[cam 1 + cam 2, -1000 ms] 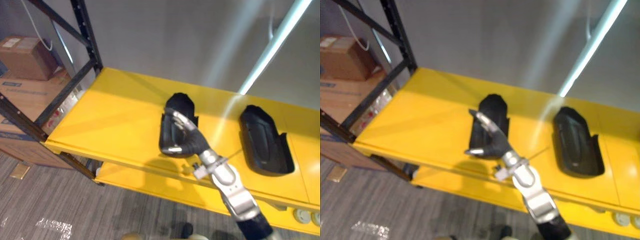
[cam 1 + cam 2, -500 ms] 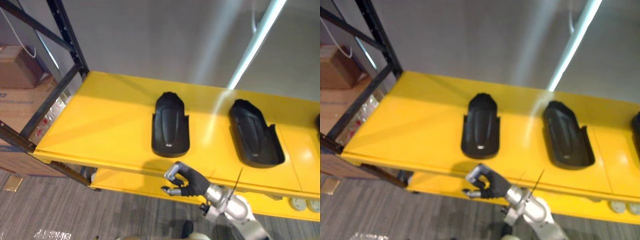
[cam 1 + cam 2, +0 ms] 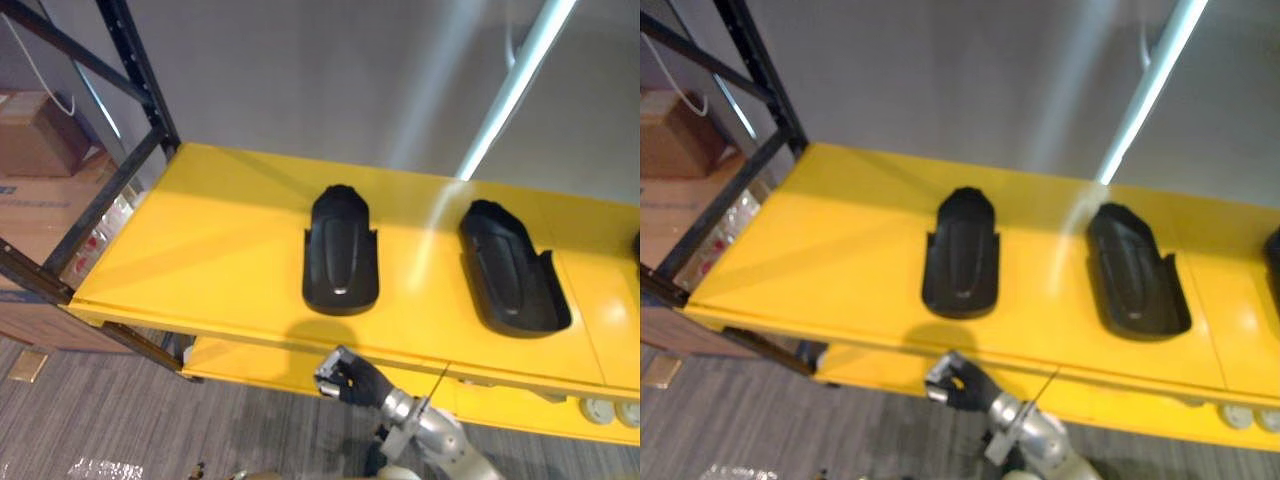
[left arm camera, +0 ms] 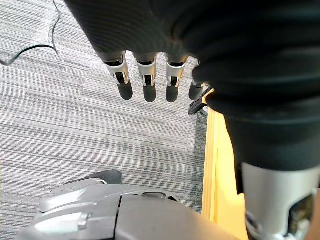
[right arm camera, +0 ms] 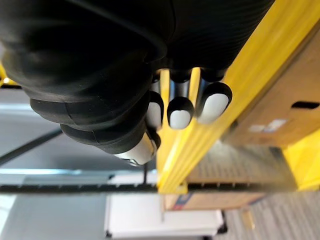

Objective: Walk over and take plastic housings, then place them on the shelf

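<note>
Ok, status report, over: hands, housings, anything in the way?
Right hand curled, empty, below front edge of yellow shelf. Left hand open, over floor. Two plastic housings lie apart on it. No obstruction seen.

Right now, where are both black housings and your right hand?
left housing [image 3: 340, 252], left eye view, middle of its shell.
right housing [image 3: 512, 268], left eye view, middle of its shell.
right hand [image 3: 358, 382], left eye view, back of the hand.

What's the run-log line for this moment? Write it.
left housing, right housing: lying apart on yellow shelf | right hand: curled, empty, below shelf's front edge | left hand: open, above floor
</note>
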`<state>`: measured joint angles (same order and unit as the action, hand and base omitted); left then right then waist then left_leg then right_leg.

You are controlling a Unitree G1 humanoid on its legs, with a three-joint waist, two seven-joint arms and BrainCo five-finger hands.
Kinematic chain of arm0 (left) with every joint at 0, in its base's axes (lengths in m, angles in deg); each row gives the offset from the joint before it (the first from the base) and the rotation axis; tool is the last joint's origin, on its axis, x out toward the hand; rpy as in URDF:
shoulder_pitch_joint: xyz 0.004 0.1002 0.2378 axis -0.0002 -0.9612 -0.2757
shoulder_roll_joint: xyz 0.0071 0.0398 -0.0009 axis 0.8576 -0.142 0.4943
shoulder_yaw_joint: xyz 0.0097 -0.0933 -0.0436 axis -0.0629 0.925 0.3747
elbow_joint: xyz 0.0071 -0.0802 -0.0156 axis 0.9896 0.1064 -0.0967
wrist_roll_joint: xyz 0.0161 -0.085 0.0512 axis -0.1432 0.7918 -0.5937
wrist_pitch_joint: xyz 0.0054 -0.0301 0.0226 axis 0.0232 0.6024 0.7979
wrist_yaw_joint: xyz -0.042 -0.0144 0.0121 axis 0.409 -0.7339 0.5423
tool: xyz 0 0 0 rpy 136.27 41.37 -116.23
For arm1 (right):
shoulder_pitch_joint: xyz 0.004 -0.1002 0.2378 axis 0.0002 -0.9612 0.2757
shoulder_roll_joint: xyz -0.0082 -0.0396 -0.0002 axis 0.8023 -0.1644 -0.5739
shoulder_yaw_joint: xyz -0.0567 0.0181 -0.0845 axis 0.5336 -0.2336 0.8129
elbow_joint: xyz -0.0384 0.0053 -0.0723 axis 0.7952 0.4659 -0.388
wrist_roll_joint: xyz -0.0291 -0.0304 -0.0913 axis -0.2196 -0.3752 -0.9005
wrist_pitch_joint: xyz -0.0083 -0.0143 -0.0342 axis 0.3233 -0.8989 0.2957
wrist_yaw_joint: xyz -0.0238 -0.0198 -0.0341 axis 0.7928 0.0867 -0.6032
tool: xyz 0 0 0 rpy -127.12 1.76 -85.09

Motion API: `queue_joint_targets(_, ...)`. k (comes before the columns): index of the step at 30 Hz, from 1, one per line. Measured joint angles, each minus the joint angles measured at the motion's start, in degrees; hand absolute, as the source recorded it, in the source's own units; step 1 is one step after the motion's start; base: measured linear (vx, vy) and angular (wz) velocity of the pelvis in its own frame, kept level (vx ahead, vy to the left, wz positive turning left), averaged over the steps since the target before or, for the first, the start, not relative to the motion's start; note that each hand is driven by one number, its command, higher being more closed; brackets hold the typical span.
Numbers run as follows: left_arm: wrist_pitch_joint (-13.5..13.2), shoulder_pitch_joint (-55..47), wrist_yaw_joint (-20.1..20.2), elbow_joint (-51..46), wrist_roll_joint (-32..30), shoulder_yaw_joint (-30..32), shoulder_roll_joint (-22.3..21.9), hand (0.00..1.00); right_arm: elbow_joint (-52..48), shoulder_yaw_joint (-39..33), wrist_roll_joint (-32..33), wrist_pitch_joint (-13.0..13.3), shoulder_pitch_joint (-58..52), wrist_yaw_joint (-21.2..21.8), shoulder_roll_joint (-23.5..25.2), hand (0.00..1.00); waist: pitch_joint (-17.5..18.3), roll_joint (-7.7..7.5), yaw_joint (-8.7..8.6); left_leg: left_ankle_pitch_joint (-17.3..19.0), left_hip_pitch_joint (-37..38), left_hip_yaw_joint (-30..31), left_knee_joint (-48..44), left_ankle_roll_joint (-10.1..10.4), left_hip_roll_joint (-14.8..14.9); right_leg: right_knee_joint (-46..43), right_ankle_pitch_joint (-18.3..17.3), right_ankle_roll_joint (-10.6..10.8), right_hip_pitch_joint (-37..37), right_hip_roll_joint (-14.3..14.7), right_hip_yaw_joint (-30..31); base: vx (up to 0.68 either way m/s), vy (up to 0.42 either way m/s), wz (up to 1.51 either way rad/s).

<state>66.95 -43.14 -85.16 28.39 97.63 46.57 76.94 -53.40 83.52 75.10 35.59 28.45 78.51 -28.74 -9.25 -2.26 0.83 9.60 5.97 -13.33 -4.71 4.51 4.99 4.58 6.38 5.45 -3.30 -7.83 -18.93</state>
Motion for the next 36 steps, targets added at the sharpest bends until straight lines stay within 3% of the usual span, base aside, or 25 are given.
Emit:
queue_joint_targets(6, 0.2, 0.3, 0.0, 0.0, -0.2, 0.0, -0.1, 0.00, 4.7, -0.8, -3.8, 0.6, 7.5, -6.4, 1.5, 1.00, -0.1, 0.13, 0.30, -0.1, 0.0, 0.2, 0.1, 0.1, 0.0, 0.0, 0.0, 0.0, -0.1, 0.0, -0.2, 0.00, 0.001, 0.01)
queue_joint_targets(9, 0.2, 0.6, 0.0, 0.0, -0.2, 0.1, -0.1, 0.00, 3.7, -2.7, -2.1, 2.4, 11.2, -5.4, 1.7, 1.00, -0.1, 0.18, 0.87, -0.1, 0.1, 0.4, 0.0, 0.1, -0.2, 0.0, 0.0, 0.0, -0.2, 0.1, -0.2, 0.00, 0.000, 0.00)
queue_joint_targets(14, 0.2, 0.8, 0.1, 0.0, -0.2, 1.9, -0.5, 0.00, -3.8, -3.2, 2.6, 2.3, 12.7, 0.0, 1.9, 1.00, -0.3, 0.02, 1.41, -0.1, 0.3, 0.5, 0.1, 0.1, -0.2, 0.0, 0.0, 0.0, -0.5, 0.1, -0.2, 0.00, 0.000, 0.00)
queue_joint_targets(21, 0.2, 0.8, 0.2, 0.1, -0.3, 2.9, -0.5, 0.00, -5.3, -3.2, 2.5, -1.9, 13.4, 1.5, 1.7, 1.00, -1.0, -0.62, 1.44, -0.1, 0.8, 0.3, 0.1, 0.1, -0.2, 0.0, 0.0, 0.0, -0.8, 0.1, -0.1, -0.03, 0.002, -0.02)
queue_joint_targets(26, 0.2, 0.8, 0.5, 0.1, -0.3, 2.9, -0.5, 0.00, -3.6, -3.9, 2.4, -3.4, 13.4, 3.9, 1.4, 1.00, -1.1, -0.47, 1.45, -0.1, 0.6, 0.3, 0.2, 0.1, -0.2, 0.0, -0.1, 0.0, -0.7, 0.1, -0.1, 0.00, 0.000, 0.00)
queue_joint_targets(31, 1.0, 1.0, 0.5, 0.0, -0.3, 2.9, -0.5, 0.00, 1.5, -4.4, 0.3, -3.9, 13.6, 3.0, 1.1, 1.00, -1.1, -0.46, 1.56, -0.1, 0.0, 0.6, 0.2, 0.1, -0.4, 0.0, -0.1, 0.0, -0.4, -0.1, -0.4, 0.00, 0.001, 0.03)
queue_joint_targets(36, 1.4, 1.0, 0.4, -0.2, -0.1, 2.9, -0.8, 0.00, 10.6, -8.4, 0.3, -3.5, 16.5, -2.3, 2.2, 1.00, -1.5, 0.10, 1.67, -0.1, 0.0, 1.2, 0.1, 0.0, -0.5, 0.0, -0.1, 0.0, -0.6, -0.3, -1.0, 0.00, 0.000, 0.05)
